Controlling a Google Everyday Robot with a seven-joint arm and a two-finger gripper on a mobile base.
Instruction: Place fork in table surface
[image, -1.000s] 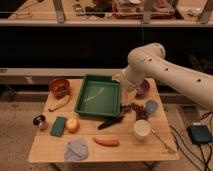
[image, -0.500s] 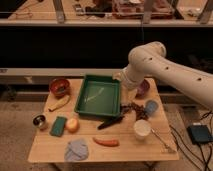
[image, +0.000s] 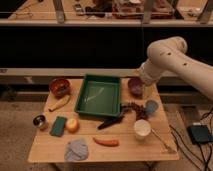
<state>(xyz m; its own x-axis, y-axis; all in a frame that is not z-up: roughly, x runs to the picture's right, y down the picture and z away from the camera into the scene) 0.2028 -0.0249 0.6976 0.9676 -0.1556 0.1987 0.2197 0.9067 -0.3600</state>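
Observation:
The fork (image: 161, 140) is a slim silvery piece lying flat on the light wooden table surface (image: 125, 150), at the front right, just right of the white cup (image: 142, 128). It points toward the table's right front corner. My white arm (image: 167, 57) reaches in from the right above the table's back right part. My gripper (image: 142, 84) is at the arm's lower end, by the purple bowl (image: 134, 86), well behind the fork and apart from it. Nothing shows in its hold.
A green tray (image: 81, 103) stands mid-table with a pale streak on its floor. Around it are a red bowl (image: 60, 87), banana (image: 59, 103), small tin (image: 39, 121), green sponge (image: 58, 126), apple (image: 72, 125), grey cloth (image: 76, 149), carrot (image: 106, 142), black elongated object (image: 110, 122), dark cluster (image: 134, 108), blue cup (image: 151, 107).
My arm has shifted to the right, away from the tray's side. The fork and the other items on the table have stayed where they were.

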